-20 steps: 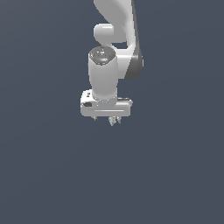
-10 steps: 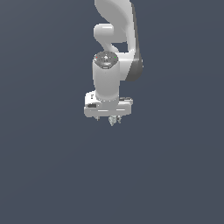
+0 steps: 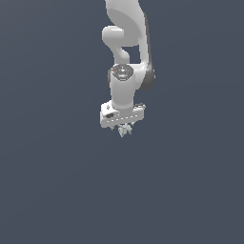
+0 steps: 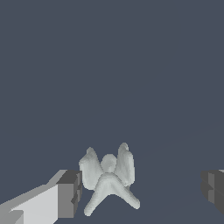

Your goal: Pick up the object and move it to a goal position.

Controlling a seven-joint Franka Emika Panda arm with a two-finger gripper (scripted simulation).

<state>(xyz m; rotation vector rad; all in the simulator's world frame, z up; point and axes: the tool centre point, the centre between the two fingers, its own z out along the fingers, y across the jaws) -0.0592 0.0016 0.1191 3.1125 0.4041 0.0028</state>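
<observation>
tool (image 4: 142,192): fingers apart | object (image 4: 108,177): between fingers, beside one

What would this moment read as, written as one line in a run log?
arm: hangs over the dark ground | gripper: open, fingers either side of object | object: spiky pale lump, not clamped | goal: not visible

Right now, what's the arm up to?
A simulated Panda arm has its end effector lowered over a small pale spiky lump. In the wrist view the lump sits between the two fingers: one is close beside it, the other is well clear, so the end effector is open. Nothing is gripped yet, and no goal marker is visible.
</observation>
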